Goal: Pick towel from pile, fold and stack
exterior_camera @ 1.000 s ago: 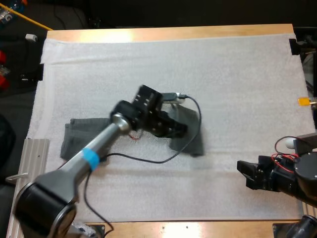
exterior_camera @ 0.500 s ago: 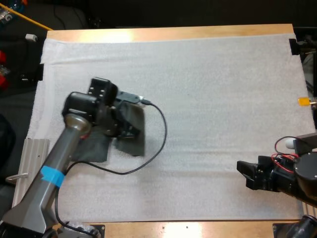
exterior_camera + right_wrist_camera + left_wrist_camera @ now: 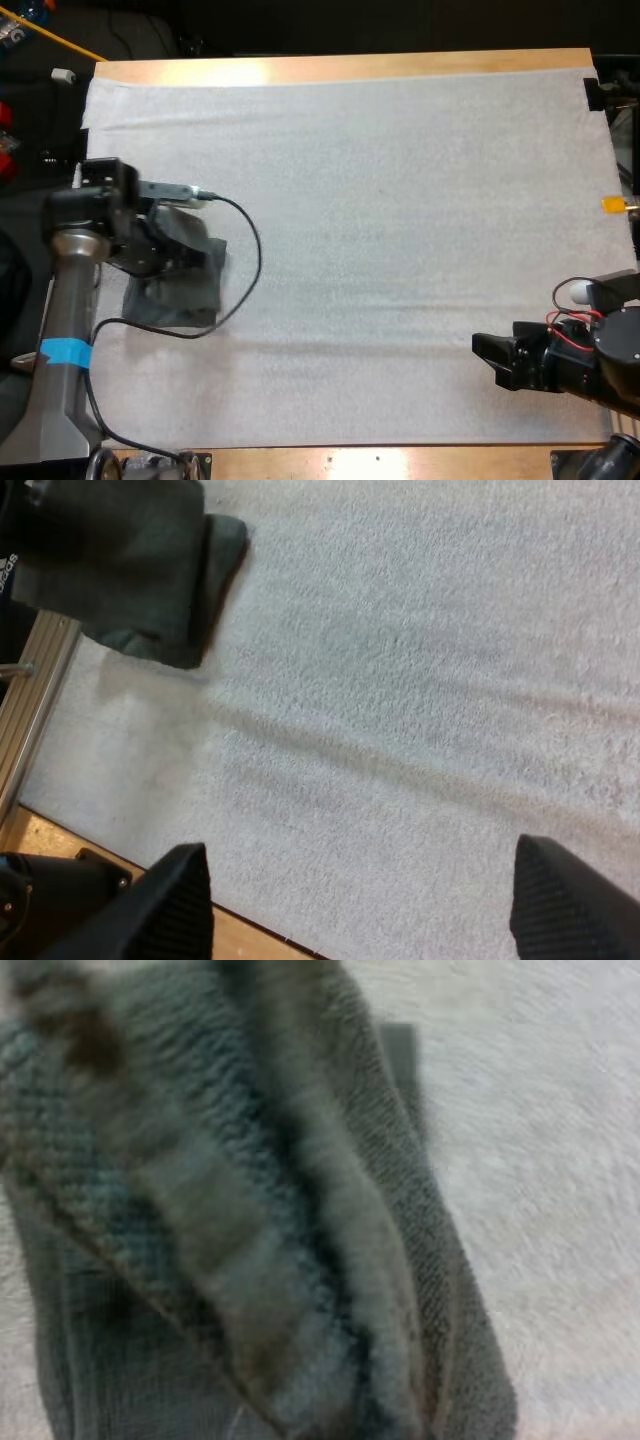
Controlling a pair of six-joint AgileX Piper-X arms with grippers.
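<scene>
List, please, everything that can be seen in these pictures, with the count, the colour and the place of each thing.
towels: two, dark grey-green, at the left part of the mat, with one held over the other
mat: one, white, covering most of the table
table: one, light wood, under the mat
metal rail: one, silver, along the table's left side as the high view shows it
left tool: one, black, at the upper towel
right tool: one, black, open, above bare mat at the near right, far from the towels
</scene>
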